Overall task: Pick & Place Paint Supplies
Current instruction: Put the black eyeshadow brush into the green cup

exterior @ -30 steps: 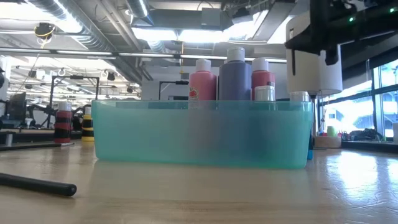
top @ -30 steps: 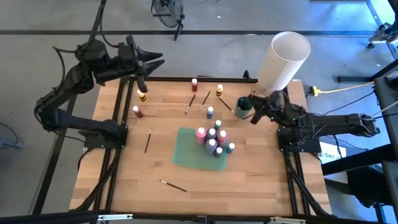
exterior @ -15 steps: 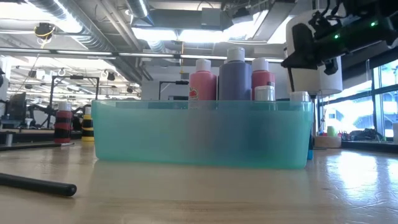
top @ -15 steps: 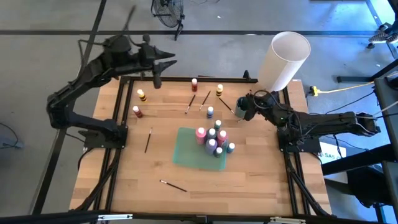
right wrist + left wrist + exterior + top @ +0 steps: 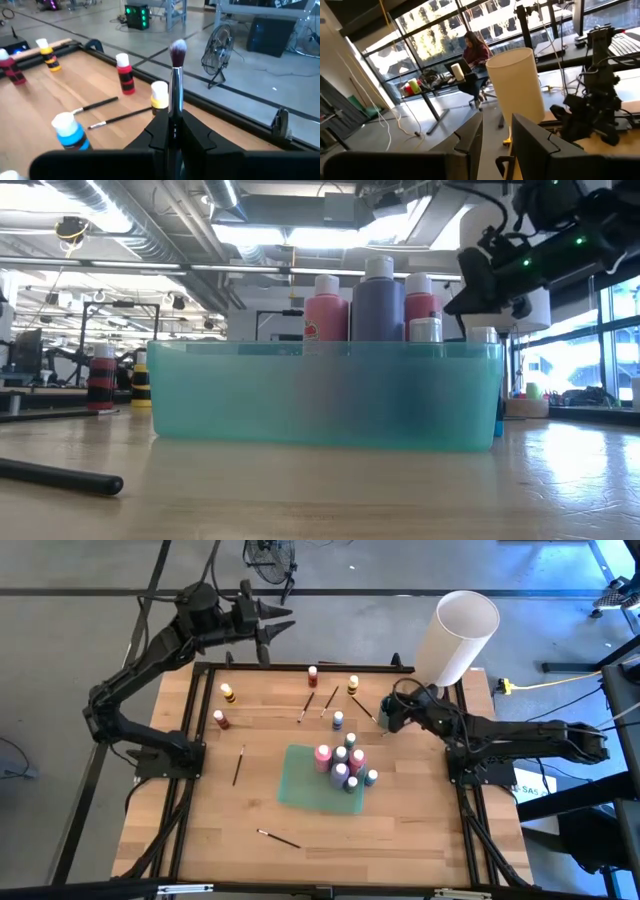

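- Surface [image 5: 210, 830]: wooden, fills the middle of the high view. Large white cylinder [image 5: 457, 635] stands at its upper right.
- Teal tray [image 5: 300, 785]: centre of the high view. Several paint bottles [image 5: 340, 768] are clustered along its right side; the low view shows pink, purple and red ones upright behind its front wall.
- Loose supplies: more bottles stand in the upper middle and upper left of the high view, thin brushes [image 5: 307, 706] lie among them, one brush [image 5: 238, 765] lies left of the tray, another near the lower middle.
- Right claw [image 5: 392, 715]: right of centre in the high view, over the surface's right part near a dark cup. Its fingers are closed on a brush [image 5: 176, 85], bristles pointing away from the wrist.
- Step in hand, judged: carrying that brush to its place. Keep the grip firm and the handle steady, and approach from above so standing bottles are not knocked.
- Left claw [image 5: 268, 625]: raised past the surface's far edge, upper middle-left of the high view; fingers parted, holding nothing.
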Controlling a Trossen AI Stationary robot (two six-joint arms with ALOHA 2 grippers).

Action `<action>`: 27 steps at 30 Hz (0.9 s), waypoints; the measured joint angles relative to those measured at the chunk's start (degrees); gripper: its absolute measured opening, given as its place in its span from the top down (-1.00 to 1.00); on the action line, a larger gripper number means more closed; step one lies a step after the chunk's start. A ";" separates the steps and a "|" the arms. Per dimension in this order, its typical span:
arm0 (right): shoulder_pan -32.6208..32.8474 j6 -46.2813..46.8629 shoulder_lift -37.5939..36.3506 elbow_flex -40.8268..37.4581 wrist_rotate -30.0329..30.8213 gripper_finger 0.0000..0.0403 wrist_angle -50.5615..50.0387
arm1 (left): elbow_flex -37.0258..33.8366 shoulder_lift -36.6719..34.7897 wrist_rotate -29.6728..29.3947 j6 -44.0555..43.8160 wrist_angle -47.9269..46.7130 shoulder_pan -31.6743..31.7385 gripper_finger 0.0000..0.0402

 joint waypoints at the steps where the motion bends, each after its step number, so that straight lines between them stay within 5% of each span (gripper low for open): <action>1: -0.31 0.04 0.44 0.00 -0.07 0.85 0.02 | 0.00 0.00 0.72 -0.17 -0.02 0.29 0.51; 18: -2.11 1.98 2.27 0.02 -6.17 0.78 -2.36 | 0.00 -0.02 1.48 -6.67 -0.34 2.21 0.51; 27: -2.19 2.42 2.25 0.02 -7.58 0.78 -3.26 | 0.00 -0.04 7.91 -15.43 2.54 0.37 0.51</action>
